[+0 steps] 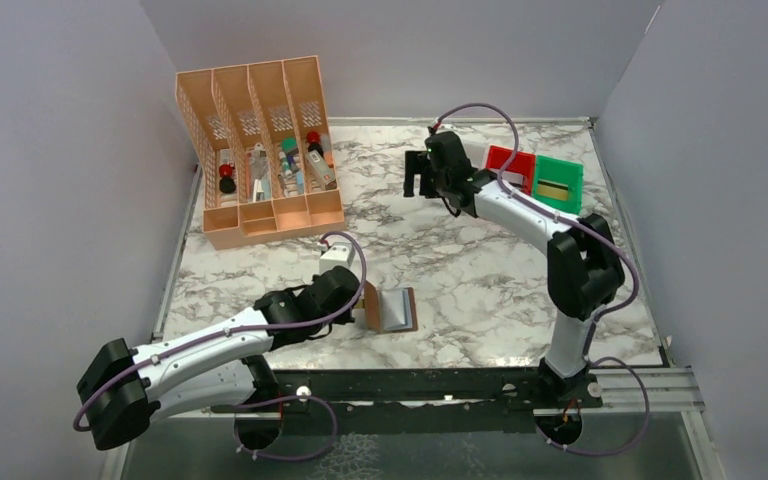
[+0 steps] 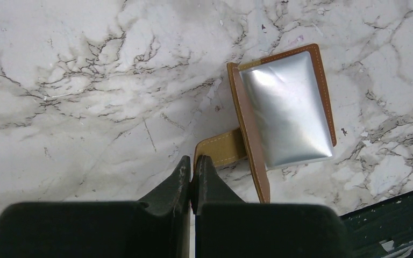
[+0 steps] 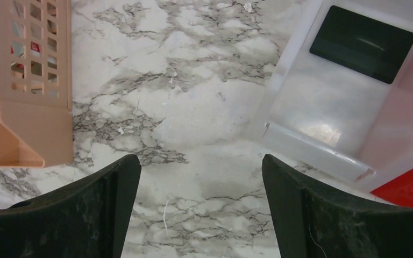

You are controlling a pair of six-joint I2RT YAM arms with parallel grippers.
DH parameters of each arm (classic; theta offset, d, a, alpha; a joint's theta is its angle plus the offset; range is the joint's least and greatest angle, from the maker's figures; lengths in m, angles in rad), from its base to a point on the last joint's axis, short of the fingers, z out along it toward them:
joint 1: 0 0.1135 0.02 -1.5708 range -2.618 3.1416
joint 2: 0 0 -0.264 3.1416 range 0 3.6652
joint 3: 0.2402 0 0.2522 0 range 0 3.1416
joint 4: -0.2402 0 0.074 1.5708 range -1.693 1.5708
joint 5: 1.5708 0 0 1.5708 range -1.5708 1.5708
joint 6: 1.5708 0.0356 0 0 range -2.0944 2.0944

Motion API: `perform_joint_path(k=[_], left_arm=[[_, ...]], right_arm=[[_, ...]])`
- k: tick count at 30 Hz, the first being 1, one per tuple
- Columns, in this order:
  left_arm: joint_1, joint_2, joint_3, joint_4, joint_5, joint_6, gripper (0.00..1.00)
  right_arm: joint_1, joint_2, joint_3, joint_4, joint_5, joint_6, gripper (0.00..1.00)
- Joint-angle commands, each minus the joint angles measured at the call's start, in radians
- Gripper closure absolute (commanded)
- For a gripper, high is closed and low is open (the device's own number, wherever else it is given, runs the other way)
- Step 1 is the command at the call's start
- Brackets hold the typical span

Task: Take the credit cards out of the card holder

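Two robot arms worked over a grey-veined marble table (image 1: pixel 480 260), one gripping an opened brown card holder (image 2: pixel 287 107).
A peach slotted organiser (image 1: pixel 260 215) stood at the far left; a white bin (image 3: pixel 322 107), red bin (image 1: pixel 510 165) and green bin (image 1: pixel 558 182) sat at the far right. The card holder lay near the front edge, its stitched tan border framing a shiny silver sleeve. The left gripper (image 2: pixel 193 164) was pinched together on its strap. The right gripper (image 3: pixel 200 161) hung with jaws wide apart beside the white bin, where a dark card (image 3: pixel 362 44) lay.
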Motion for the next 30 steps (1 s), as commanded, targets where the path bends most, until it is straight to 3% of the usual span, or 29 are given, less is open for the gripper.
perform_joint_path(k=[1,16,26,30], left_arm=[[0.004,-0.027,0.024,-0.001,-0.04,0.02,1.0],[0.003,0.027,0.022,0.003,-0.02,0.021,1.0],[0.004,0.016,0.022,0.004,-0.032,0.021,1.0],[0.005,0.011,0.012,0.006,-0.032,0.004,1.0]], right_arm=[[-0.021,0.093,0.107,-0.052,0.038,-0.056,0.1],[-0.052,0.327,0.292,-0.14,-0.049,-0.058,0.08],[-0.051,0.262,0.144,-0.064,-0.33,-0.021,0.14],[-0.038,0.224,0.074,-0.038,-0.373,-0.005,0.17]])
